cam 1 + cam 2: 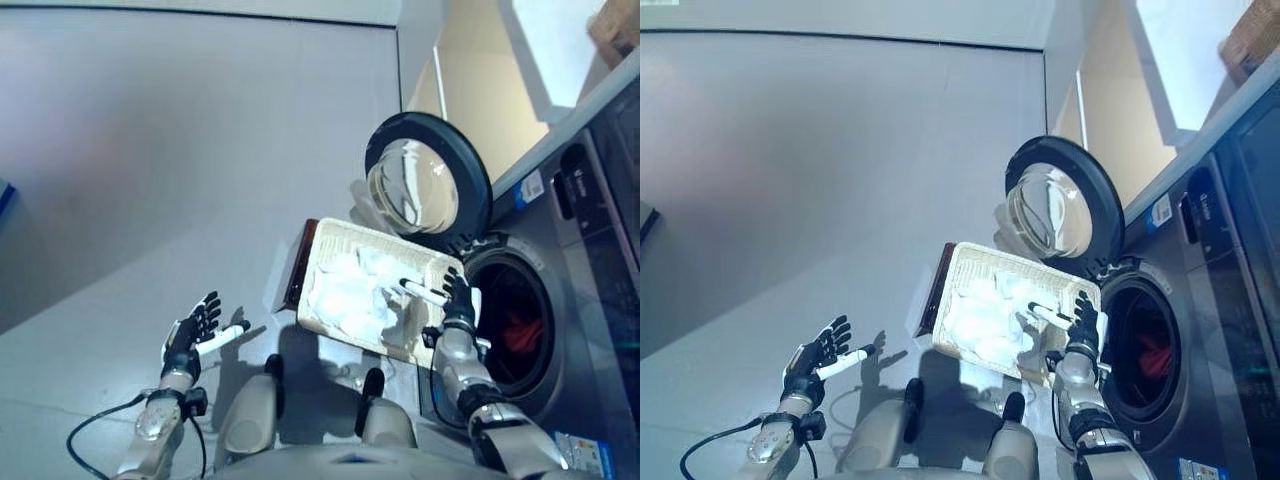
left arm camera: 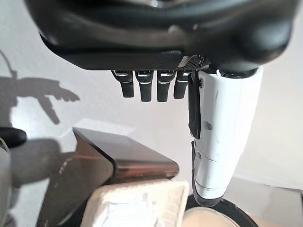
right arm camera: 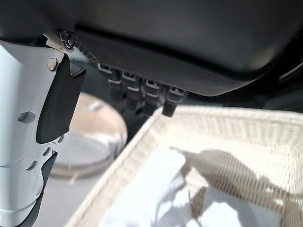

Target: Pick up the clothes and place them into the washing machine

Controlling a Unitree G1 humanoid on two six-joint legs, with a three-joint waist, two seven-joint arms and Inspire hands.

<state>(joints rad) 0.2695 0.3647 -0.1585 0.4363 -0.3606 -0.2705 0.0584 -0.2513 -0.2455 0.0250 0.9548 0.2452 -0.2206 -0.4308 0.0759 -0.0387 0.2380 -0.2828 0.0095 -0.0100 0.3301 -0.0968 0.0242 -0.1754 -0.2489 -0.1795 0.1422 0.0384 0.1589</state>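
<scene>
Left eye view: white clothes (image 1: 352, 295) are lying heaped in a cream wicker basket (image 1: 330, 243) sitting on a dark stand (image 1: 300, 265) on the floor, just beside the open front-loading washing machine (image 1: 560, 300). Round door (image 1: 428, 172) is swung wide, drum opening (image 1: 515, 320) showing something red inside. Right hand (image 1: 455, 298) is hanging over the basket's washer-side edge, fingers extended and relaxed, holding nothing; clothes are lying just to its left, inward, under and past the thumb. Left hand (image 1: 192, 330) is hovering over bare floor, well apart from the basket, fingers spread, empty.

Right eye view: same layout; right hand (image 1: 1080, 325) is sitting between clothes and drum, so it looks the nearer hand by far. The basket's long axis is running left to right, across the robot's front.

Left wrist view: fingers (image 2: 149, 85) are hanging straight, nothing in them; stand and basket corner (image 2: 142, 198) are showing beyond.

Right wrist view: fingers (image 3: 142, 90) are pointing down over the basket rim (image 3: 137, 146), uncurled; white cloth (image 3: 156, 189) is lying below, not touched yet.
</scene>
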